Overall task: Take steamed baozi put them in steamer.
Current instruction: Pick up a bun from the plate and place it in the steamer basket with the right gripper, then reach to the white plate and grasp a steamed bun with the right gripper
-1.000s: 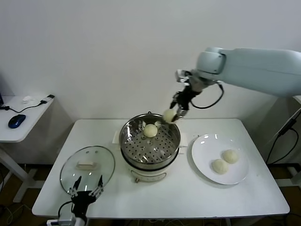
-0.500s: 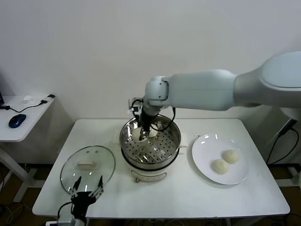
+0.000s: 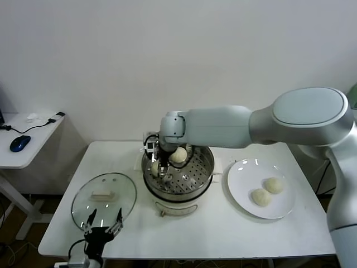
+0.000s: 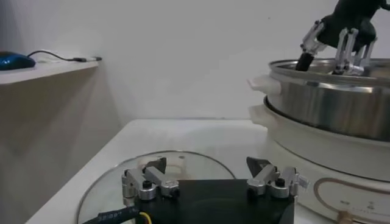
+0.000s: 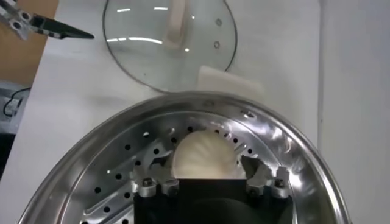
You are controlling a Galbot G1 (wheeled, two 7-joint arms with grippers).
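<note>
Head view: left tool (image 3: 102, 219) is idling, spread wide, at the surface's (image 3: 223, 229) near left edge over the glass lid (image 3: 104, 193). Right tool (image 3: 158, 169), fingers released, is hanging inside the steamer (image 3: 178, 173) around one baozi (image 5: 204, 157); two baozi (image 3: 267, 191) are waiting on the plate (image 3: 240, 190) rightward.

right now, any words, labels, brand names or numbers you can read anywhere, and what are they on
No readable text in any view.
steamer: its cream base carries a small control on the front, and any marking on it is too small to read.
glass lid: no marking.
plate: plain white.
right gripper and left gripper: no labels visible.
</note>
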